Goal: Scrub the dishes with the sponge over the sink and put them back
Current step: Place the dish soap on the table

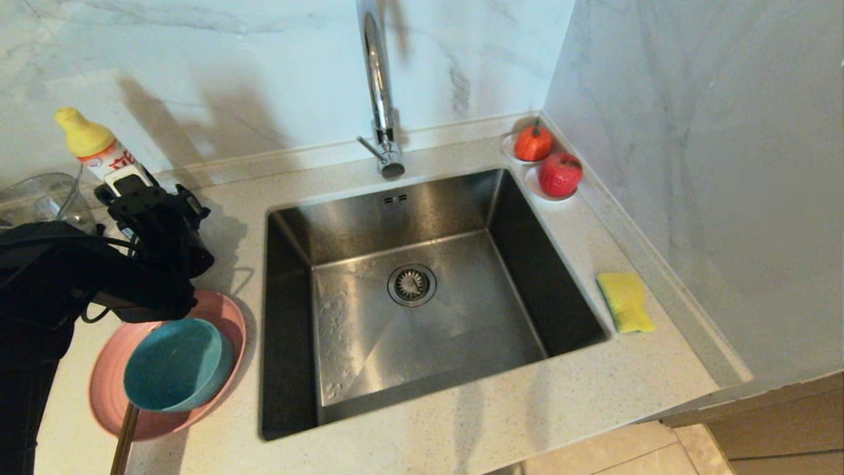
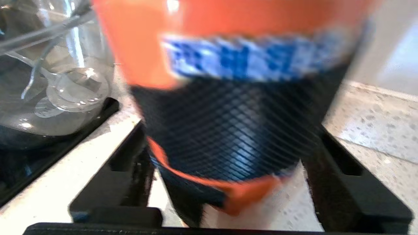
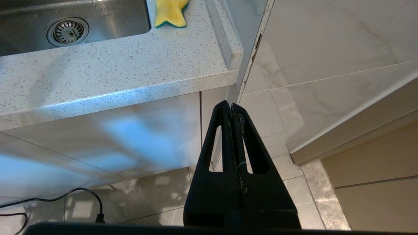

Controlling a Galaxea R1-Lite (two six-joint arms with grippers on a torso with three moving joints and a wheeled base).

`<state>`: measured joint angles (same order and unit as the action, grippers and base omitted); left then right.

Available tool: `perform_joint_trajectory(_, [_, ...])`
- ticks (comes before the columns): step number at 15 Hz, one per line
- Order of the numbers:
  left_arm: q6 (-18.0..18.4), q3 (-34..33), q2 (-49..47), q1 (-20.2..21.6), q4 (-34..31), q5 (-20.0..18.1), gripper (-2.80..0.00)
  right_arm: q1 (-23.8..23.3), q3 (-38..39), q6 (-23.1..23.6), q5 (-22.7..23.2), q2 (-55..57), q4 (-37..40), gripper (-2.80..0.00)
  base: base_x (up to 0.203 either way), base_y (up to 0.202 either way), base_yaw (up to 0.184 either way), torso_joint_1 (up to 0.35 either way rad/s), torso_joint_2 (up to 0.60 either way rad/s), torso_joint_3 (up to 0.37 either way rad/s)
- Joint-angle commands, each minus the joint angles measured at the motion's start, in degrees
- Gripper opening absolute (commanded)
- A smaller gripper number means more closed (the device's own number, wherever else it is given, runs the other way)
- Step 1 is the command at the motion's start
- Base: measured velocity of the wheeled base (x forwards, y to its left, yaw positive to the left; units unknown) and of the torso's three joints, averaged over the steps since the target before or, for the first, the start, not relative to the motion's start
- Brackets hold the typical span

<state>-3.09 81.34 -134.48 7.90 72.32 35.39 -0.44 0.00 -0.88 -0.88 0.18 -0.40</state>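
Note:
A pink plate (image 1: 221, 315) lies on the counter left of the sink (image 1: 422, 316), with a teal bowl (image 1: 175, 363) on it and wooden chopsticks (image 1: 124, 439) sticking out toward the front. Behind the plate, my left gripper (image 1: 128, 186) (image 2: 230, 130) stands open around an upright soap bottle (image 1: 99, 148) (image 2: 228, 65) that has a yellow cap. Bare counter shows between the bottle's foot and one finger. The yellow sponge (image 1: 625, 301) (image 3: 170, 13) lies on the counter right of the sink. My right gripper (image 3: 231, 106) hangs shut and empty below the counter's front edge.
A clear glass bowl (image 1: 39, 198) (image 2: 49, 81) stands at the far left, next to the bottle. A chrome faucet (image 1: 377, 86) rises behind the sink. Two red fruits (image 1: 533, 144) (image 1: 560, 175) sit in the back right corner. A marble wall (image 1: 712, 165) bounds the counter's right side.

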Motion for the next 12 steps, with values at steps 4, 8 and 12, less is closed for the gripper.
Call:
perform_joint_trajectory(4, [0.3,0.5,3.5,0.0,0.5,0.2,0.00,0.0,0.0,0.0,0.0,0.0,0.0,-2.80,0.000,0.000,0.000,0.000,0.00,0.000])
perform_joint_trajectory(8, [0.8,0.7,10.6,0.0,-1.1,0.0,0.00,0.0,0.0,0.0,0.0,0.0,0.0,-2.80,0.000,0.000,0.000,0.000,0.00,0.000])
perform_joint_trajectory(12, [1.0,1.8,19.7,-0.1,-9.0,-0.4,0.00,0.0,0.0,0.0,0.0,0.0,0.1,-2.80,0.000,0.000,0.000,0.000,0.00,0.000])
